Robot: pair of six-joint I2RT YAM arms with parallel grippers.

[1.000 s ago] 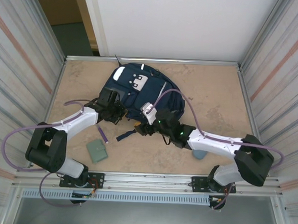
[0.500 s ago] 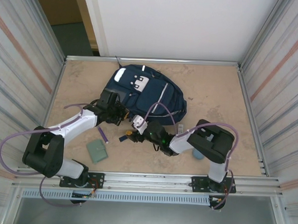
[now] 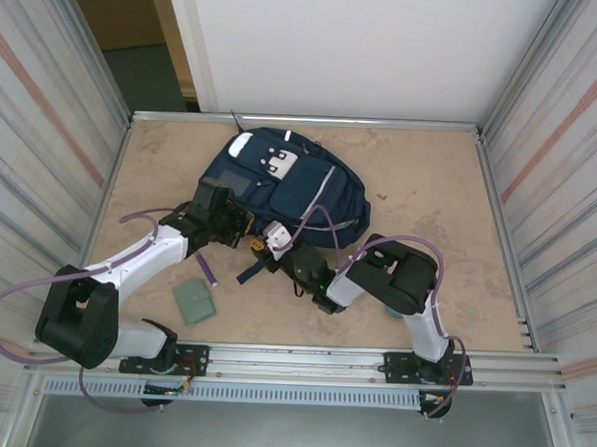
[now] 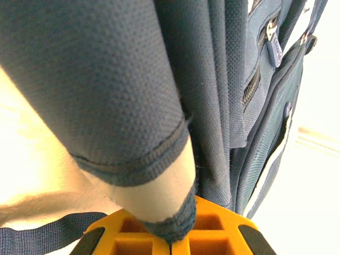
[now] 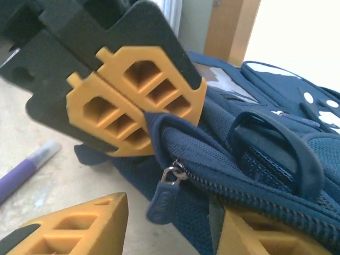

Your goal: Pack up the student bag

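From above, my right arm has folded in. The right gripper (image 3: 261, 246) now sits at the near side of the student bag (image 3: 301, 184), which lies by the far edge of the tabletop (image 3: 430, 190).

Left wrist: the left gripper (image 4: 172, 241) is clenched on bag cloth.

Right wrist: my fingers are closing but still apart, with the zip tab (image 5: 163, 199) between them. I think unzipping comes next.

mottled beige table top (image 3: 430, 190), boxed in on three sides

hemmed in by a left wall (image 3: 37, 140) and a right wall (image 3: 573, 148) of ribbed grey metal with faint reddish stripes. closed at the back by a plain white panel (image 3: 358, 46). edged far and near by aluminium rails (image 3: 302, 356). beyond the back left corner, brown wood (image 3: 110, 3) above a grey-green floor (image 3: 146, 75). soft, even light throughout.
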